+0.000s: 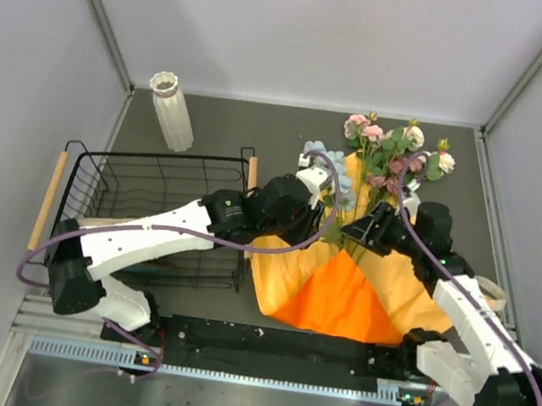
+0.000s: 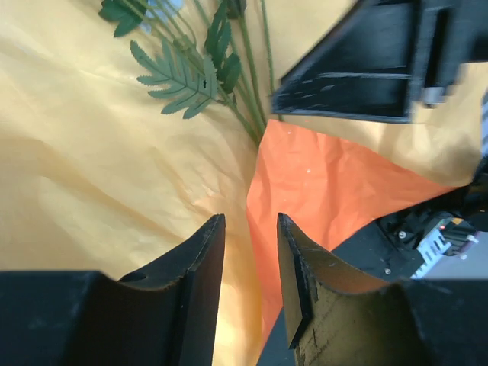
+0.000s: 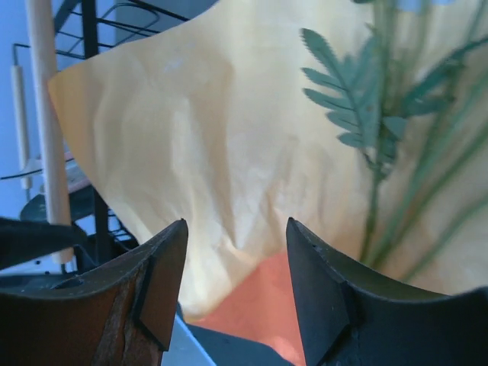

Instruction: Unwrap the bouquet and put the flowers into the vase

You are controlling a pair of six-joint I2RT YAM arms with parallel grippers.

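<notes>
From above, the flowers (image 1: pixel 392 149) disappear lower down beneath both arms, over the orange paper wrap (image 1: pixel 339 295). In the right wrist view their green stems (image 3: pixel 371 206) are blurred. The left wrist view's top edge cuts off the upper leaves (image 2: pixel 118 9).

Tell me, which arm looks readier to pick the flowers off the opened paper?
Right, probably. The right fingers hover open just beside the green stems, as the left wrist view confirms. The left fingers sit over bare paper wrap, stems further ahead.

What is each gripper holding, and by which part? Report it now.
Nothing. The left gripper and right gripper both hover with fingers apart over the spread paper wrap, with nothing between them.
</notes>
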